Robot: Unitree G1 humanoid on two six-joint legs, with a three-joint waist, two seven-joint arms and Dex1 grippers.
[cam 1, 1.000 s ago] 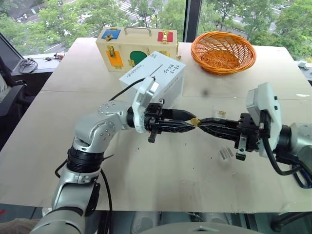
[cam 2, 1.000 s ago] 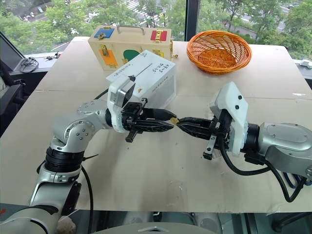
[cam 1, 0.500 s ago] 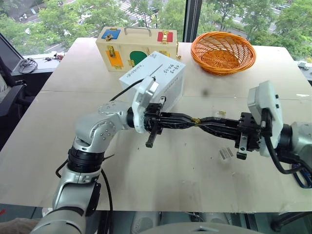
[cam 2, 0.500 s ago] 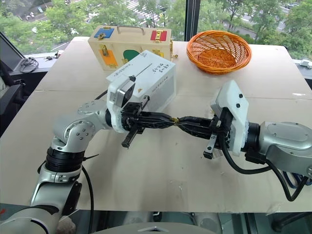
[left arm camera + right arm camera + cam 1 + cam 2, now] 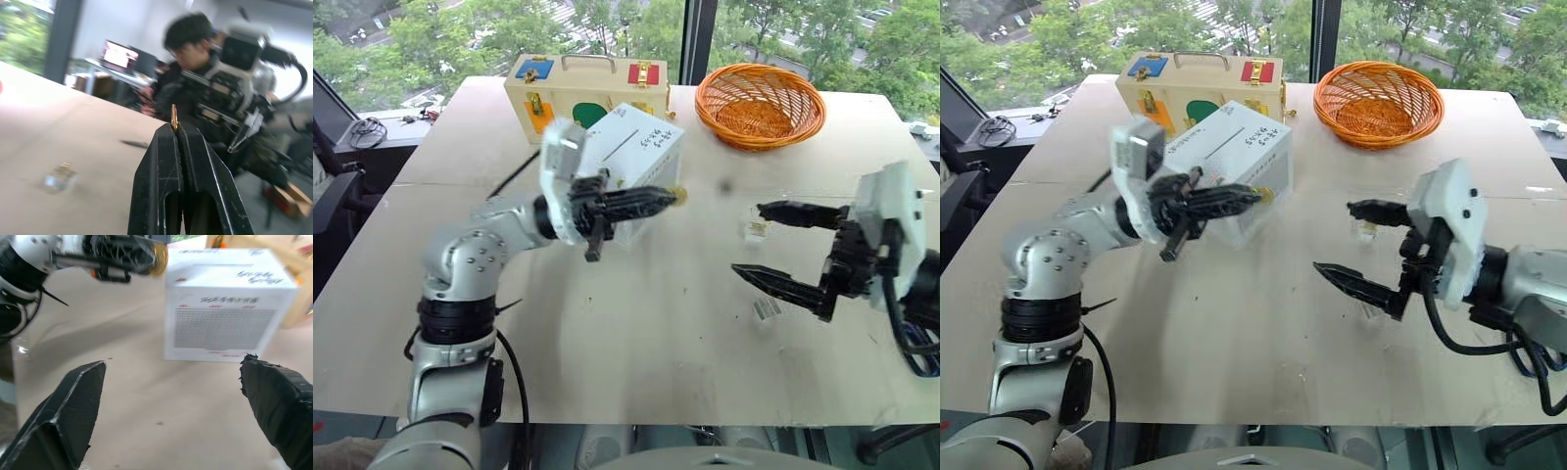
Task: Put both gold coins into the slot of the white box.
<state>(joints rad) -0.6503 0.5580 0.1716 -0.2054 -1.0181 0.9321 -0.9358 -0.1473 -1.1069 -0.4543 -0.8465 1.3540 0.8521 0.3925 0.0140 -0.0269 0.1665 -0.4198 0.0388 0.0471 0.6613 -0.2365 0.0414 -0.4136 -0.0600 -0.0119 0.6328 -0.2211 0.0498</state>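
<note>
Coin (image 5: 678,195), gold, shiny, pinched edge-on in left fingers (image 5: 646,200)

Bright, even daylight from the windows along the top of the head views lights the worktop (image 5: 636,333) with soft shadows, while motion blur smears the left arm and the left wrist view's background.

Silver arms, black cables, black jaws
</note>
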